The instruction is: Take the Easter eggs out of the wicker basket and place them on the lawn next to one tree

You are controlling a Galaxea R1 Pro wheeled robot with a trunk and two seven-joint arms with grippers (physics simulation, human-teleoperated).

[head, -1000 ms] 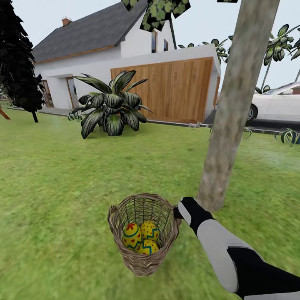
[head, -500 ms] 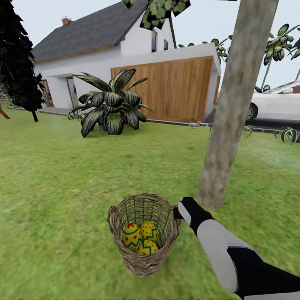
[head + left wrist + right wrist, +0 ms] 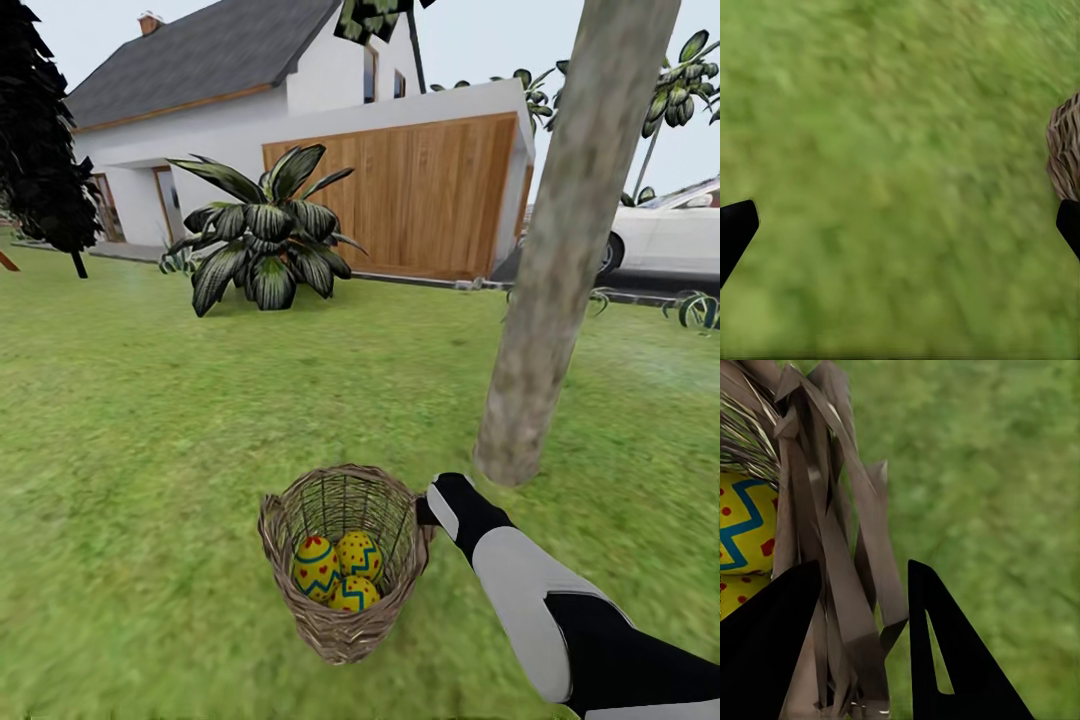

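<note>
Three Easter eggs [image 3: 338, 572] sit in the wicker basket [image 3: 345, 560], none out on the grass yet. So the unloading has not begun: all three are left to lift out and set down.

Your right gripper [image 3: 862, 649] is clamped on the basket's wall at the rim, one finger inside the weave and one outside, with the wicker strands pinched between the jaws. In the right wrist view one egg [image 3: 742, 532] lies just past the inner finger, yellow with a blue zigzag and red dots. The basket reads as carried at the end of your right arm rather than resting.

Your left gripper [image 3: 900, 225] hangs over bare grass with its jaws spread wide and nothing between them. The basket's edge [image 3: 1065, 154] shows just beyond one fingertip.

The tree [image 3: 560, 260], pale grey-brown trunk, meets the ground ahead of the right jaws and a little to their outer side, near the basket. My judgement: this trunk is the obvious drop spot.

The lawn [image 3: 150, 430] is flat mottled green, open all round the trunk's foot, with plenty of room for three eggs.

Further off: a broad-leaved shrub [image 3: 262, 240], a white house with a wooden garage door [image 3: 400, 200], a white car [image 3: 665, 235], a dark conifer [image 3: 40, 140].
</note>
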